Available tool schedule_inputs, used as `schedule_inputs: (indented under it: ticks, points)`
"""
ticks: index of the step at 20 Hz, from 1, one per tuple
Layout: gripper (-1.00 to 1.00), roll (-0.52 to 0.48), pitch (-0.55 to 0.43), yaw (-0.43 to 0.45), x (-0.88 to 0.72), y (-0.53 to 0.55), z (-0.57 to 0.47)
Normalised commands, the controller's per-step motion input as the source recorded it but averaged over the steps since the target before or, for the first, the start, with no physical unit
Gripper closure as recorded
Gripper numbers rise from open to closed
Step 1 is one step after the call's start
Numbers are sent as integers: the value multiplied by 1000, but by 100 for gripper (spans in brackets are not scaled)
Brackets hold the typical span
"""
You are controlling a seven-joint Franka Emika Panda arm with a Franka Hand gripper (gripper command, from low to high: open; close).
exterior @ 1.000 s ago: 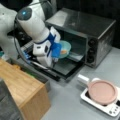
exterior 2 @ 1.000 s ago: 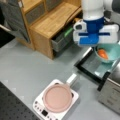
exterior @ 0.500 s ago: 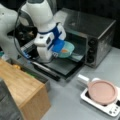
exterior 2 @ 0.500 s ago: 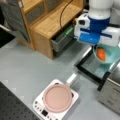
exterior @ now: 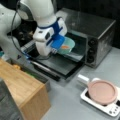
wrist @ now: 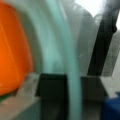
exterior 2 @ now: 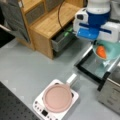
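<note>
My gripper (exterior: 56, 49) (exterior 2: 97, 44) is shut on the rim of a teal bowl (exterior: 67, 46) (exterior 2: 109, 51). It holds the bowl in the air above the open door (exterior: 58, 64) (exterior 2: 94, 65) of a toaster oven (exterior: 98, 33). An orange piece of food (exterior: 65, 46) (exterior 2: 101, 52) lies in the bowl. In the wrist view the bowl's rim (wrist: 62, 50) runs down the middle, the orange food (wrist: 12, 50) fills the left, and a dark finger (wrist: 52, 86) sits at the rim's base.
A pink pan (exterior: 102, 91) (exterior 2: 57, 97) rests on a white hob (exterior: 110, 108) (exterior 2: 42, 110) at the front. A wooden cabinet (exterior: 22, 87) (exterior 2: 50, 22) stands beside the oven, with an open grey drawer (exterior 2: 61, 40) next to the oven door.
The arm has lifted the bowl a little higher, with the bowl still held in the gripper. The pan and the hob have not moved.
</note>
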Motion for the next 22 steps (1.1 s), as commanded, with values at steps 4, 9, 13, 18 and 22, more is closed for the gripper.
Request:
schedule_inputs:
  ticks: [4,9,13,18,22]
  points:
    - [100,-215,142,-153,236,-26,198]
    - [100,-170,186,-115,332,-78,221]
    - [100,-114,213,-114,551,-205,277]
    - [100,-132,261,-86,664,-278,287]
    - [100,-137,286,-33,612,-254,232]
